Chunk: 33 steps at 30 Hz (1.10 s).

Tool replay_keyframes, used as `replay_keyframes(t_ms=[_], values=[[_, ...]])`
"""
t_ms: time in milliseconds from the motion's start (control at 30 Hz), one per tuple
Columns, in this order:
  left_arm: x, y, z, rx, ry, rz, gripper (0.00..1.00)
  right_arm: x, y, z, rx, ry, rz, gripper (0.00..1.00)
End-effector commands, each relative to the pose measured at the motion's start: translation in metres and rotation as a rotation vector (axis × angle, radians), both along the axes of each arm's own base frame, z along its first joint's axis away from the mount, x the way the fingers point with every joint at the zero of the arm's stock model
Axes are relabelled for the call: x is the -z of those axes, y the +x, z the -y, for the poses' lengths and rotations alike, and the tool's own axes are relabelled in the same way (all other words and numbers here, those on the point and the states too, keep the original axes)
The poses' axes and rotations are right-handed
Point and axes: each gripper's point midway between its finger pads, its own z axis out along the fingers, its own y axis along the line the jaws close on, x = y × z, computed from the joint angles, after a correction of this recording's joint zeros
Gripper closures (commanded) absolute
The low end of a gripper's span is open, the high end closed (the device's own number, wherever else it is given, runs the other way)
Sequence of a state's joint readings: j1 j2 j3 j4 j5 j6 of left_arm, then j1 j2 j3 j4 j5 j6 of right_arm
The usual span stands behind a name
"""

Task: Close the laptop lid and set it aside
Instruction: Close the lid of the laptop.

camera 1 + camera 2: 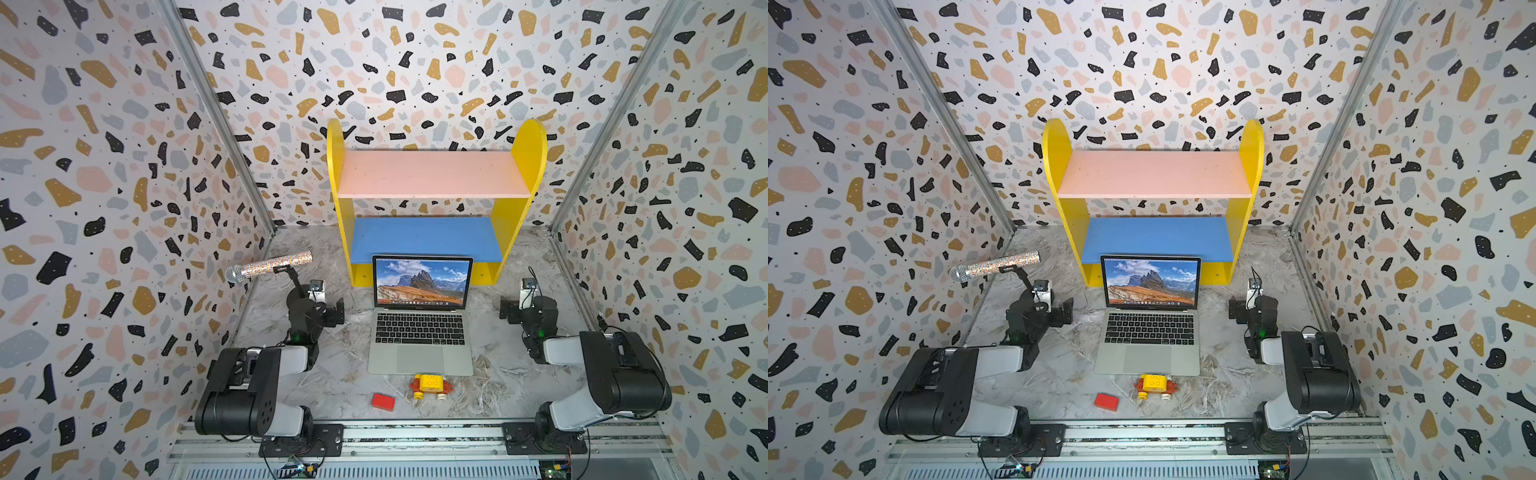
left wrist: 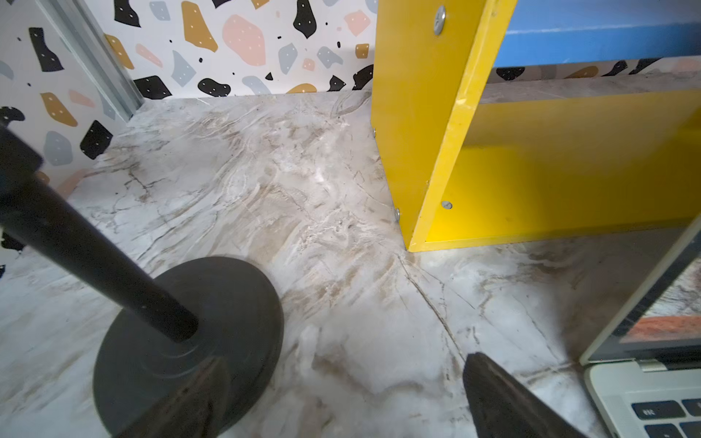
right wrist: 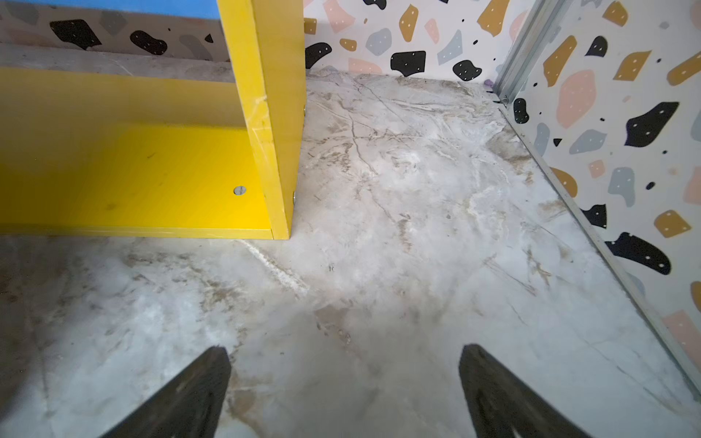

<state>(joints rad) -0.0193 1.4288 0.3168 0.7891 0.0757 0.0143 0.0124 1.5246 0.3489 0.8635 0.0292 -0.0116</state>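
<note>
One laptop (image 1: 420, 345) lies in the middle of the marble worktop (image 1: 332, 374), between the two arms. Its lid (image 1: 422, 282) stands open, near upright, with the screen lit by a mountain picture. The lid's back faces the one shelf (image 1: 523, 166), which has yellow sides and two boards, pink above and blue below. The lid's top edge shows in front of the blue board in both top views.

One yellow toy car (image 1: 430, 385) sits just in front of the laptop's near edge, apart from it. One red block (image 1: 383, 401) lies near the car, on its left. One glittery mic (image 1: 270, 266) rests level on one black stand (image 2: 227, 303) at the left of the worktop.

There are two claws. The left claw (image 2: 345, 360) hangs low over the worktop beside the laptop's left edge. Its jaws are spread wide and grip nothing. In the left wrist view one finger (image 2: 197, 394) shows in front of the stand's round base; I cannot tell whether they touch. The other finger lies near the laptop's hinge corner, apart from it.

The right claw (image 3: 345, 348) hangs over bare worktop on the laptop's right, near the shelf's right side. Its jaws are also spread wide, hold nothing and touch nothing.
</note>
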Motion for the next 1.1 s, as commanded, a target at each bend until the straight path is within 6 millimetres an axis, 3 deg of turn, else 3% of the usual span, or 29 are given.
replay_keyframes(t_ms=[0, 500, 667, 800, 867, 967, 1000, 1067], values=[[-0.015, 0.006, 0.002, 0.030, -0.016, 0.062, 0.00, -0.009, 0.004, 0.000, -0.003, -0.001, 0.024, 0.00], [-0.017, 0.002, 0.001, 0.054, -0.053, 0.083, 0.00, -0.010, 0.004, 0.001, -0.002, 0.000, 0.029, 0.00], [-0.038, -0.005, 0.004, 0.044, -0.038, 0.105, 0.00, -0.028, -0.009, -0.002, -0.014, -0.004, 0.081, 0.00], [-0.083, -0.021, 0.016, -0.008, 0.037, 0.159, 0.00, -0.079, -0.023, 0.007, 0.061, 0.048, 0.157, 0.00], [-0.113, -0.028, 0.008, -0.094, -0.090, 0.228, 0.00, -0.111, -0.031, 0.019, 0.167, 0.173, 0.242, 0.00], [-0.151, -0.037, -0.003, -0.198, -0.284, 0.292, 0.00, -0.146, -0.041, 0.019, 0.200, 0.304, 0.288, 0.00], [-0.154, -0.040, -0.016, -0.305, -0.402, 0.286, 0.01, -0.155, -0.046, 0.019, 0.227, 0.368, 0.269, 0.00], [-0.133, -0.060, -0.046, -0.630, -0.729, 0.175, 0.01, -0.170, -0.059, 0.026, 0.319, 0.470, 0.209, 0.00]])
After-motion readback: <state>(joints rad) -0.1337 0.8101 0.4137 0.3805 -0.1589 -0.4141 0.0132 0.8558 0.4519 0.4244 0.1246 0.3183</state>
